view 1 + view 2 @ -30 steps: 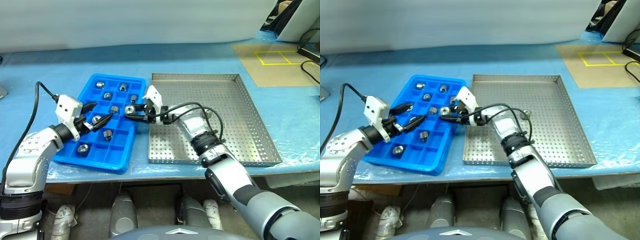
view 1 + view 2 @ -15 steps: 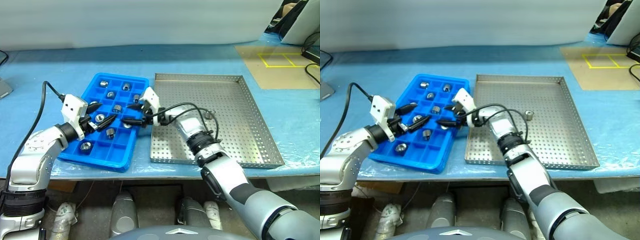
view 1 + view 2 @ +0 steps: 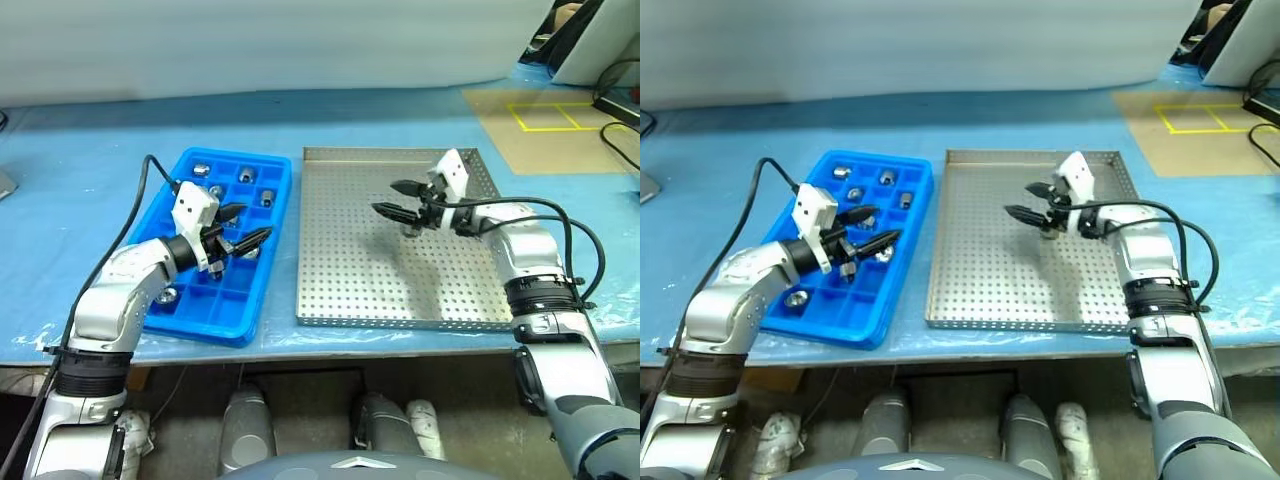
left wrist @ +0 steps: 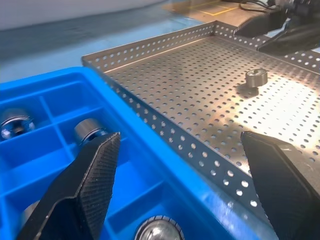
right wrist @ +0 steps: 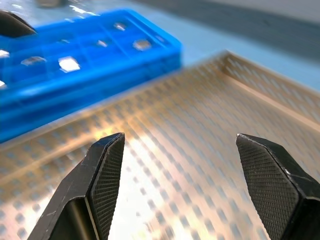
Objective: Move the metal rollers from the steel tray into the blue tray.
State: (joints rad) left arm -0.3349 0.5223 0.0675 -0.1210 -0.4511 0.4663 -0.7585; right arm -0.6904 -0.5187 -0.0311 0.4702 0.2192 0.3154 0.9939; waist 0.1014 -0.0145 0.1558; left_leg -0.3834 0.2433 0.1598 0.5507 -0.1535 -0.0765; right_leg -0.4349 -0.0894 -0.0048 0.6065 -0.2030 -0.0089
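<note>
Steel tray point(image 3: 350, 290): lying on the blue-covered surface point(image 3: 90, 150), directly beside the blue tray point(image 3: 262, 270) on the robot's right; the two rims are running side by side, nearly touching.
Remaining metal roller point(image 4: 256, 77): standing on the perforated floor of the steel tray, near its middle, just beside the right gripper; in the head views it is showing at point(image 3: 1048, 235), partly covered by the black fingers.
Blue tray: sitting slightly angled on the surface, left of the steel tray; several compartments are each holding one metal roller, among them point(image 3: 244, 174), point(image 3: 200, 166), point(image 3: 266, 197) and point(image 3: 167, 295).
Rollers near left gripper: one roller is resting in a compartment point(image 4: 90, 129), another is showing at point(image 4: 159, 231), both inside the blue tray.
Right gripper point(image 3: 398, 199): hovering over the middle of the steel tray, pointing toward the blue tray; jaws are standing wide apart and holding nothing, as the right wrist view is confirming.
Left gripper point(image 3: 243, 224): hovering over the right side of the blue tray, pointing toward the steel tray; jaws are spread wide, with nothing between them.
Cables: a black cable point(image 3: 125, 225) is arching over the left arm; another point(image 3: 575, 235) is looping along the right forearm.
</note>
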